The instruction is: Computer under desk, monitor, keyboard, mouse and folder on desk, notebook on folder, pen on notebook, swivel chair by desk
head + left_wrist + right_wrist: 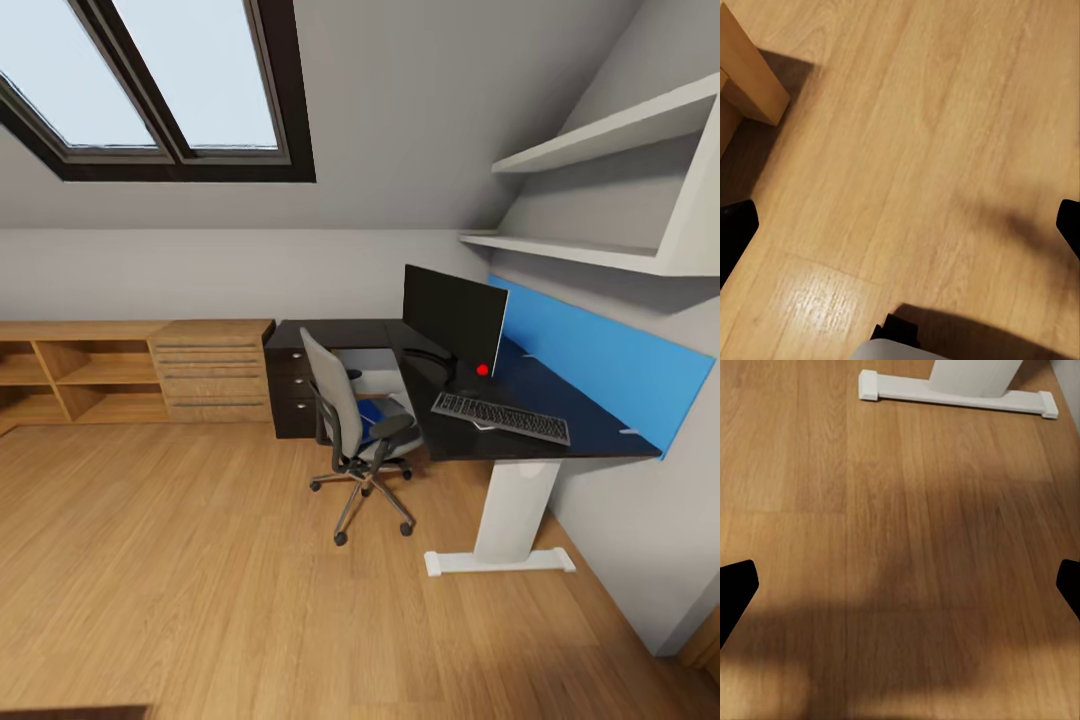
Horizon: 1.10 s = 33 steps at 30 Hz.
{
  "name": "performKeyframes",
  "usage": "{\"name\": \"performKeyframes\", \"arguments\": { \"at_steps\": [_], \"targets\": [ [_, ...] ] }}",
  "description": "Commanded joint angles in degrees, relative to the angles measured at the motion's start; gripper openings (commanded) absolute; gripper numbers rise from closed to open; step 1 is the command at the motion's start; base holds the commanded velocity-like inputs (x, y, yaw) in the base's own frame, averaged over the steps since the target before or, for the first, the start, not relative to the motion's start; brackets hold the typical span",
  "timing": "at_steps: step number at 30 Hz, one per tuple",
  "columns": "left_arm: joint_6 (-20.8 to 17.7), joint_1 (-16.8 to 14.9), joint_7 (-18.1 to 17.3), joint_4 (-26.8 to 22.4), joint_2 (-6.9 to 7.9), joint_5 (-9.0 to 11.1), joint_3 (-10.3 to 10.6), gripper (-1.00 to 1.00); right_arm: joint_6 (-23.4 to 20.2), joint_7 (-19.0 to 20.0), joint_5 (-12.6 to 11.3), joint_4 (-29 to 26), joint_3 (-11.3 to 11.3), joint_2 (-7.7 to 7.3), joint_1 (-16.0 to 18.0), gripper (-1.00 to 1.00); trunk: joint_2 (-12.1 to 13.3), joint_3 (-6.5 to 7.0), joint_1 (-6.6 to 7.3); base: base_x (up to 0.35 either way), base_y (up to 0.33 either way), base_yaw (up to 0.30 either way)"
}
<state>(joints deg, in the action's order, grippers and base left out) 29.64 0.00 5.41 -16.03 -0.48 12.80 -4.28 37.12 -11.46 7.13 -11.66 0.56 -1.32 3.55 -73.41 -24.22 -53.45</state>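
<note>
The desk [590,436] has a glossy black top and stands against the right wall on a white pedestal leg [513,512]. The monitor [455,318] stands upright on it, and the keyboard [500,417] lies in front of the monitor. The grey swivel chair [340,415] is pulled up to the desk's inner corner, with the blue folder [374,414] on its seat. Computer, mouse, notebook and pen are hidden or too small to tell. My left gripper [900,232] and right gripper [900,592] are open over bare wood floor, far from the desk.
Light-wood low shelving [130,370] lines the back wall, next to the black drawer unit [292,390]. White wall shelves [610,200] and a blue panel [620,365] hang above the desk. The desk's white foot [952,394] lies ahead of my right gripper. A wooden furniture corner [746,75] sits near my left.
</note>
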Motion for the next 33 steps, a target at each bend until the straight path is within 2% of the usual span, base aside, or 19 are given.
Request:
{"name": "performKeyframes", "arguments": {
  "at_steps": [1,21,33],
  "targets": [
    [0.07,0.0,0.03,-0.06,-0.05,-0.32,-0.34,1.0,0.06,-0.44,0.61,0.05,0.06,0.0,0.02,1.0,-0.45,-0.24,-0.23,0.0,0.0,0.0],
    [-0.02,0.0,0.03,-0.06,-0.05,-0.32,-0.35,1.0,-0.03,-0.4,0.61,0.06,-0.03,0.26,0.03,1.0,-8.47,-3.83,-4.62,0.0,0.0,-0.002],
    [-0.02,-0.02,0.03,-0.06,-0.05,-0.33,-0.36,1.0,-0.03,-0.4,0.61,0.06,-0.03,0.27,0.04,1.0,-13.28,-6.06,-7.26,0.0,0.0,-0.193]
  ]
}}
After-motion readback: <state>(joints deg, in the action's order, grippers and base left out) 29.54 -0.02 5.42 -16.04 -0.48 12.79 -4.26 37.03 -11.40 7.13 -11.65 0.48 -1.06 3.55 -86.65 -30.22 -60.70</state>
